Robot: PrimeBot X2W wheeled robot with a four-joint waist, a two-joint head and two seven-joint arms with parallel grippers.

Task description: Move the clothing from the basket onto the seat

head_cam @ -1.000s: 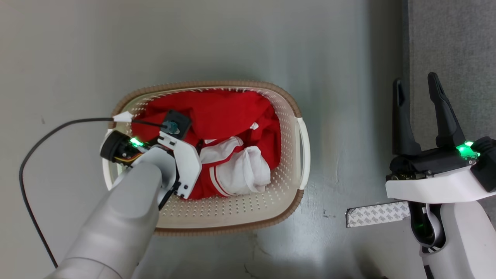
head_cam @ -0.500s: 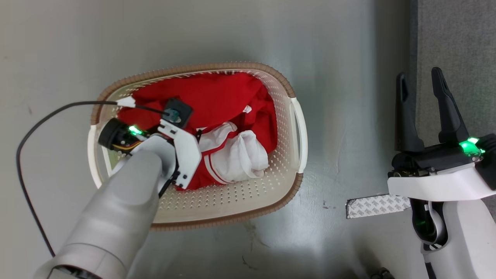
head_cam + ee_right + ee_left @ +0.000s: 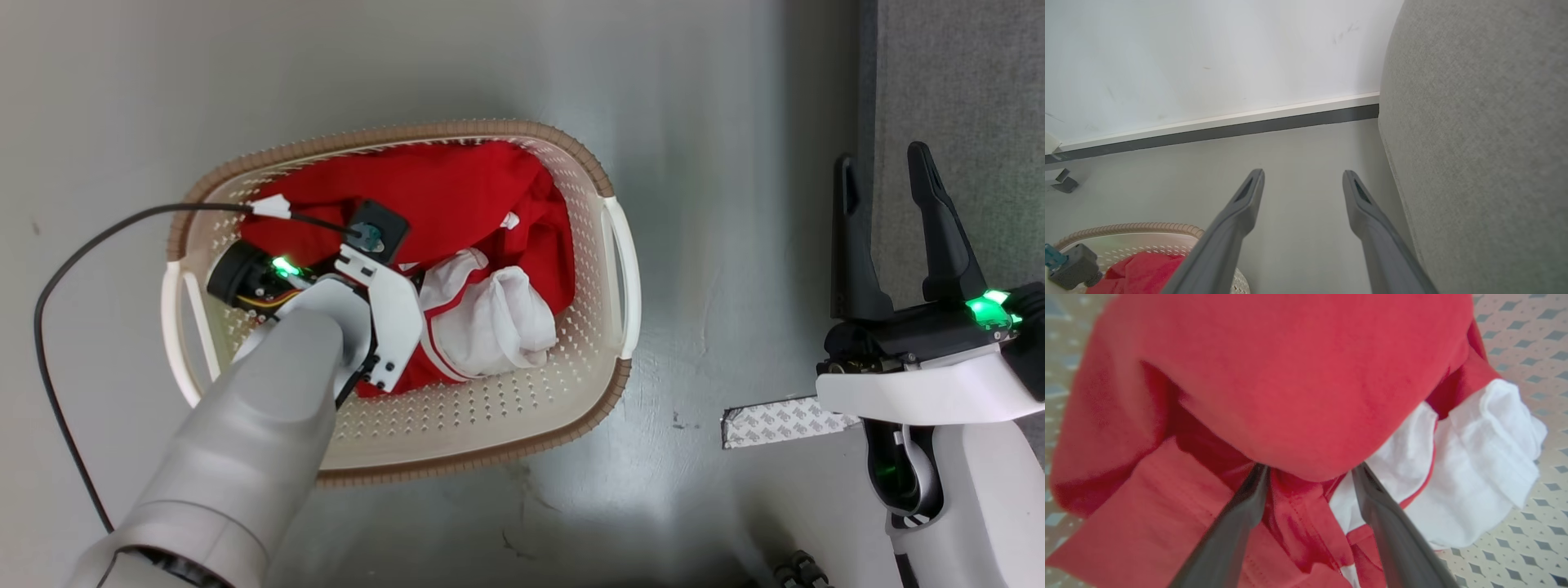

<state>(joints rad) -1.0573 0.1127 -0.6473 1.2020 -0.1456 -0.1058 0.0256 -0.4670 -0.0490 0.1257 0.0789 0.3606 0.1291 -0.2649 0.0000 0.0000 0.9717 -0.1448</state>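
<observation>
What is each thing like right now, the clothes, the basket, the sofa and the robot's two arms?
clothing: bunched up inside the basket, not lifted.
basket: upright on the floor, holding the clothing.
seat: no clothing on the part in view.
left end effector: open, fingers pushed into the red clothing.
right end effector: open, empty, held above the floor beside the seat.

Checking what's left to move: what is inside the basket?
Red clothing with white parts lies bunched in the basket, with the open left gripper reaching into it. Anything under the fabric is covered.
</observation>
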